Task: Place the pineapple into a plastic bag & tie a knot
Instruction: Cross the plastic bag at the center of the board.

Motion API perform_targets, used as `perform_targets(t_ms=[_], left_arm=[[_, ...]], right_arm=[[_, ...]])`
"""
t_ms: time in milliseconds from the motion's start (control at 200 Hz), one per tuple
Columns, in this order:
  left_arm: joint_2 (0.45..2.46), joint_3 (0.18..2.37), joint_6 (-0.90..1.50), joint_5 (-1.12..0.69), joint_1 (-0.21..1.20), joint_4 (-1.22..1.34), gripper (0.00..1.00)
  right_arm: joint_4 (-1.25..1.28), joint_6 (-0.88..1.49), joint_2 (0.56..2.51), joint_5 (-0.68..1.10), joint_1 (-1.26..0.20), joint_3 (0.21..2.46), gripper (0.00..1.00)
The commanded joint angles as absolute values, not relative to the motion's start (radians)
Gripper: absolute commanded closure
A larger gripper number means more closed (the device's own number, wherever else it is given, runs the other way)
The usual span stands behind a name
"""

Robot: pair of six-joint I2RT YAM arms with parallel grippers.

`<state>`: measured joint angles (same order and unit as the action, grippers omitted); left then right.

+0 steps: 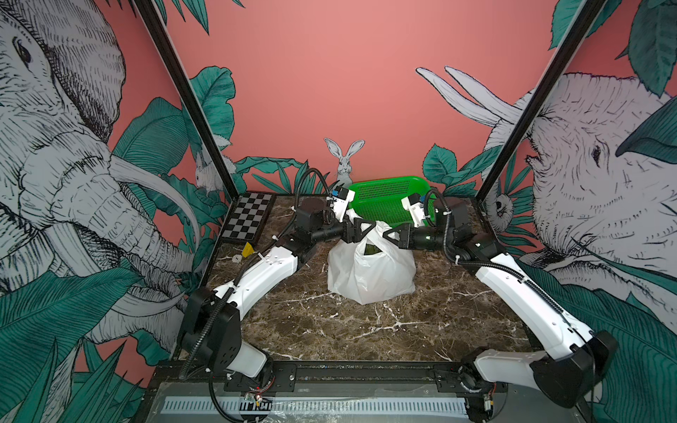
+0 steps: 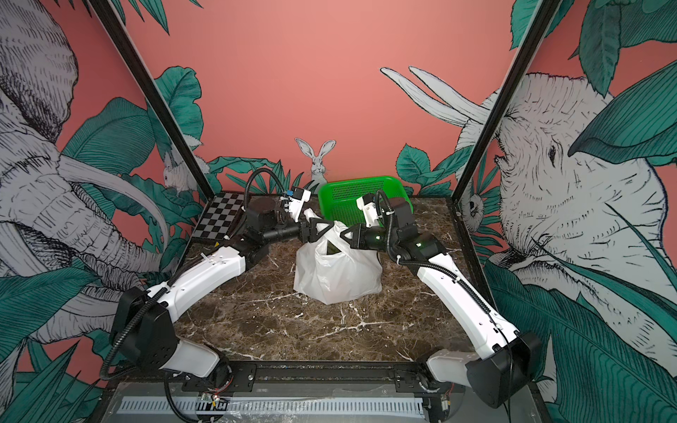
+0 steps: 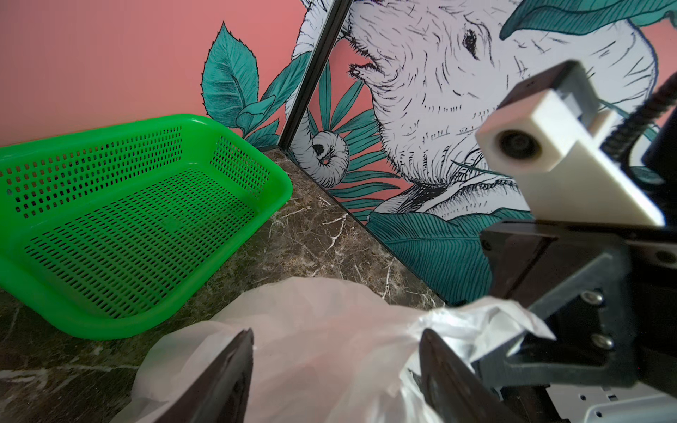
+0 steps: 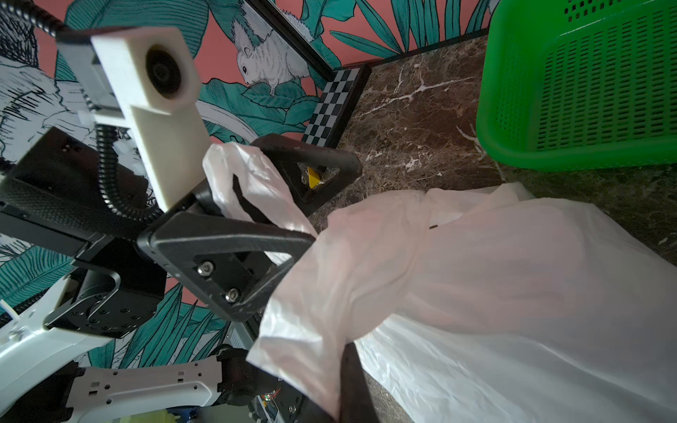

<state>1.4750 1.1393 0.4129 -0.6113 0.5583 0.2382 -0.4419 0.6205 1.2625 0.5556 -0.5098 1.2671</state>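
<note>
Two containers sit on the bench (image 1: 366,329): the bag (image 1: 370,271) mid-frame in both top views, and the basket (image 1: 384,197) just above it in the frame, holding nothing. The bag's handles are drawn up between your tools, apparently for tying. Your right tool (image 1: 385,234) is pressed together, pinching a handle; your left tool (image 3: 337,337) is spread, plastic lying loose between its jaws. A dark green shape (image 1: 370,249) inside the bag's mouth is probably the pineapple. No finished knot shows.
</note>
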Motion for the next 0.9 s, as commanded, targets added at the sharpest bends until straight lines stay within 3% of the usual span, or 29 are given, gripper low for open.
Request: perform_targets(t_ms=[0,300,720,895], left_arm=[[1.459,1.125,0.463,-0.633,0.555,0.332,0.28],[1.469,1.112,0.488,-0.689,0.554,0.343,0.26],[1.399,1.080,0.363,-0.796,0.553,0.064,0.17],[1.423,1.080,0.399,-0.842,0.554,0.064,0.14]], right_arm=[[-0.454,0.611,1.225,0.536,-0.522,1.233,1.00],[-0.478,0.573,1.188,0.523,-0.571,1.189,1.00],[-0.506,0.538,1.202,0.500,-0.603,1.183,1.00],[-0.540,0.494,1.201,0.509,-0.623,1.183,1.00]])
